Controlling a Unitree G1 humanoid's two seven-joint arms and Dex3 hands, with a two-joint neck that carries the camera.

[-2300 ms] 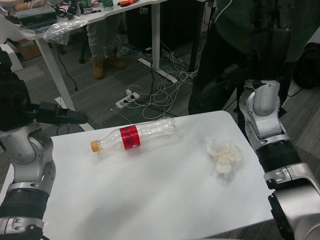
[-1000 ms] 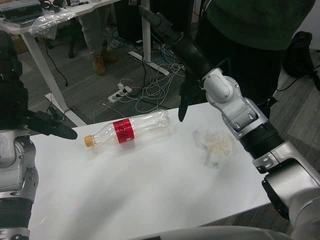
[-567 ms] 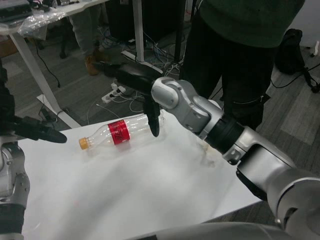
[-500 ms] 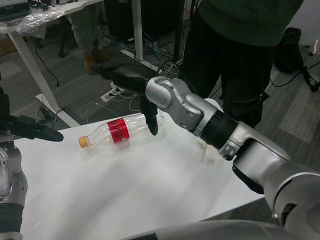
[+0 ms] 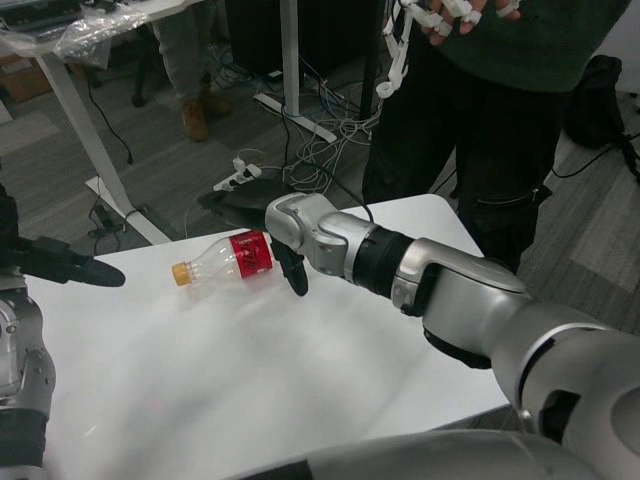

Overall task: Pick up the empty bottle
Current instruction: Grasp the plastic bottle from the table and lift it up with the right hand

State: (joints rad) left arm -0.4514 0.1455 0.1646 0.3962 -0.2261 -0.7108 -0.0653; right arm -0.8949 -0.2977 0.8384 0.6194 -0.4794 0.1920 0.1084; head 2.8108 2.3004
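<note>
White table (image 5: 250,380) in foreground. Person (image 5: 500,120) in green top stands at its far edge. Power strip (image 5: 238,172) and cables (image 5: 320,150) lie on grey floor (image 5: 80,150) beyond.

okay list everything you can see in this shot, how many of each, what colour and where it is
bottle: one, clear with red label and orange cap, lying on its side at the far middle of the table
table: one, white, filling the foreground
second table: one, white, far left, clear plastic wrap on top
power strip: one, white, on the grey floor amid loose cables
person: one standing past the far right edge, dark green top, black trousers; another's legs and tan boots at far left
right hand: one, black, over the bottle's base end; whether it grips is unclear
left hand: one, black, far left, holding nothing
</note>
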